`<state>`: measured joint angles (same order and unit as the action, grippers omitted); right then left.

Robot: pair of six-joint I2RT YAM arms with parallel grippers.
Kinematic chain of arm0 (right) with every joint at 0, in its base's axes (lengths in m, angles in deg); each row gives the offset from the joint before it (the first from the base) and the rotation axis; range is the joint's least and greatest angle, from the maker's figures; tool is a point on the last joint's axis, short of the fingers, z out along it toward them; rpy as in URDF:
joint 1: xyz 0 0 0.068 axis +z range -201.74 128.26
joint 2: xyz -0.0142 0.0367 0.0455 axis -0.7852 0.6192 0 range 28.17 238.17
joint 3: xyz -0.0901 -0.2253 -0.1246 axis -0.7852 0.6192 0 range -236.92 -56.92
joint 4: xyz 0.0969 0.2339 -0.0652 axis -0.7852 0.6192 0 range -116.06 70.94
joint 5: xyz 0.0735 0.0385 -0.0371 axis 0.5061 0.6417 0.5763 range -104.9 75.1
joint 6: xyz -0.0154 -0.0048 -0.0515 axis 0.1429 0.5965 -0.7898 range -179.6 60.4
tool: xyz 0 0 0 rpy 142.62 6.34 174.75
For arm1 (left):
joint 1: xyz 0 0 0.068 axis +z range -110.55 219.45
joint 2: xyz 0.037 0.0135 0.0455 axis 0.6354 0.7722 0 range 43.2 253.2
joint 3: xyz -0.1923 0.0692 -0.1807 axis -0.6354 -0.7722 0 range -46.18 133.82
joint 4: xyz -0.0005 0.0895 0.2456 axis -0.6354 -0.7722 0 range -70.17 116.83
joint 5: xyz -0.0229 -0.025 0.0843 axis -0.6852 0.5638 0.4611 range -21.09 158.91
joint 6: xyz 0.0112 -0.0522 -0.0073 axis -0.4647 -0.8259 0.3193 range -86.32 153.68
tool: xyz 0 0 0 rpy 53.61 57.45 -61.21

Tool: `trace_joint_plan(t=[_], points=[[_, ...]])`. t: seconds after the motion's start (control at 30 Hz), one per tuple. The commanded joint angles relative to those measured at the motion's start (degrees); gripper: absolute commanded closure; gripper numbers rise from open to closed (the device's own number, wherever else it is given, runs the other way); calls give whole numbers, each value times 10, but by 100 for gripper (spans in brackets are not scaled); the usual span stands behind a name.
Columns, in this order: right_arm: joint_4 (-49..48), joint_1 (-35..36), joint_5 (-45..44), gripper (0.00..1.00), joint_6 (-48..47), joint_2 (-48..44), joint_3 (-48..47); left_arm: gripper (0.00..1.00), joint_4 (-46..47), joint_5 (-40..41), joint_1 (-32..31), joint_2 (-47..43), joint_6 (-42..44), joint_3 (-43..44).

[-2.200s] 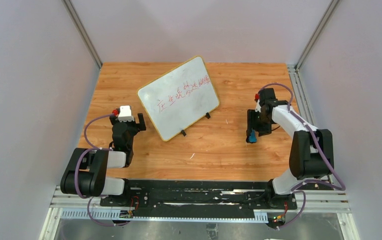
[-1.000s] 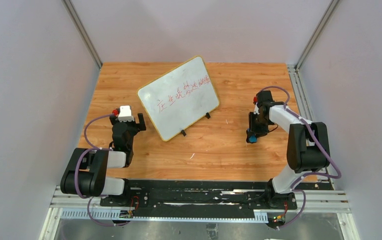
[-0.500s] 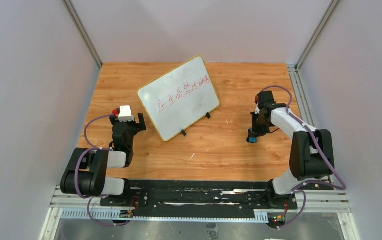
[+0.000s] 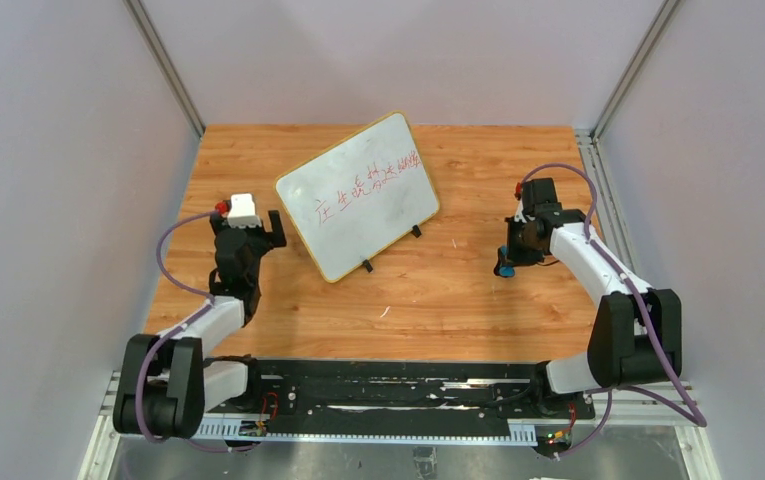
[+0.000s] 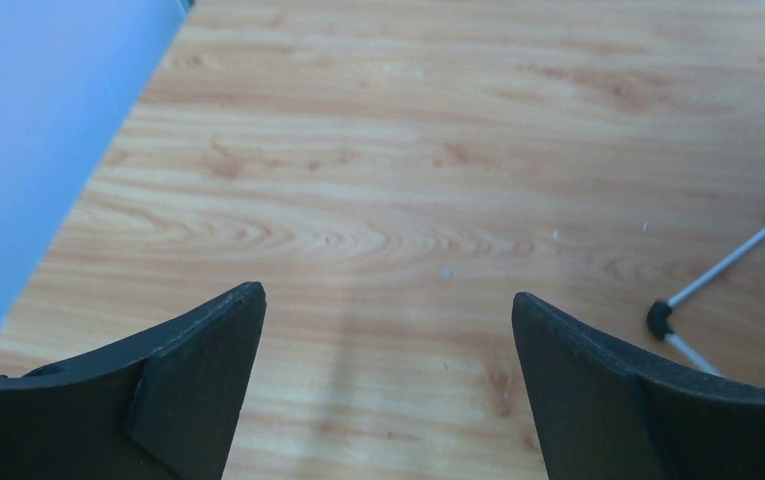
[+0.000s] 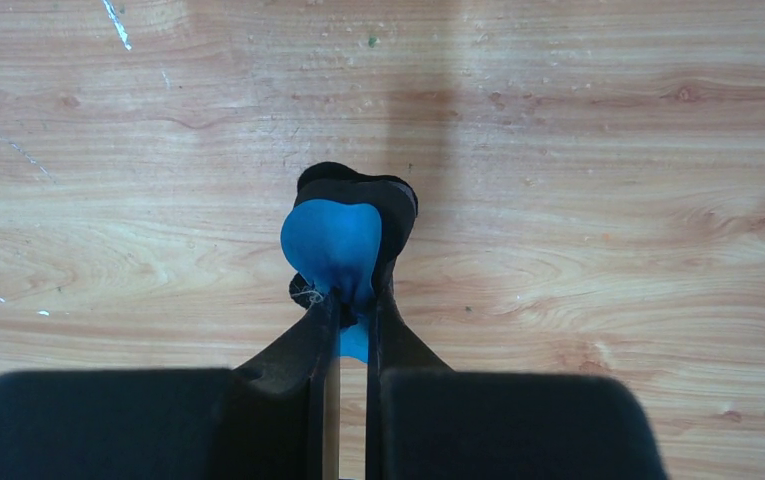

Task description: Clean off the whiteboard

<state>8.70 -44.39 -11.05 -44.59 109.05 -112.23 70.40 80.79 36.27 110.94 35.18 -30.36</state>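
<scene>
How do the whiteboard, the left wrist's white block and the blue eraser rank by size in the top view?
1. whiteboard
2. white block
3. blue eraser, partly hidden by the right gripper

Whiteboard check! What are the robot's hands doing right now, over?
Left gripper open, empty, beside the whiteboard. Right gripper shut on blue eraser, off to the board's right. Red writing unerased. Nothing between eraser and board.
</scene>
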Motion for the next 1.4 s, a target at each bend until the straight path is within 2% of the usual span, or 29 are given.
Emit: trace_joint_plan(t=[0.0, 0.1, 0.2, 0.3, 0.4, 0.6, 0.8, 0.93, 1.37], points=[[13, 9, 1, 99, -1, -11, 1, 2, -177, -31, 23, -47, 14, 63], [9, 9, 9, 100, -2, -9, 0, 1, -243, -67, 42, -66, 10, 89], [7, 10, 14, 99, -6, -7, -4, 7, -309, -113, 63, -87, 9, 115], [5, 10, 17, 99, -10, -8, -6, 8, -352, -160, 91, -106, 16, 135], [4, 10, 22, 99, -14, -9, -8, 11, -385, -275, 140, -117, 16, 151], [-8, 11, 37, 99, -11, -12, -9, 19, -359, -481, 238, -131, -14, 145], [-16, 17, 41, 100, -10, -13, -9, 24, -329, -634, 253, -128, -28, 137], [-18, 22, 39, 99, -7, -10, -12, 34, -322, -668, 253, -128, -23, 135], [-12, 50, 17, 99, -6, 17, -38, 36, -323, -693, 252, -111, -8, 146]])
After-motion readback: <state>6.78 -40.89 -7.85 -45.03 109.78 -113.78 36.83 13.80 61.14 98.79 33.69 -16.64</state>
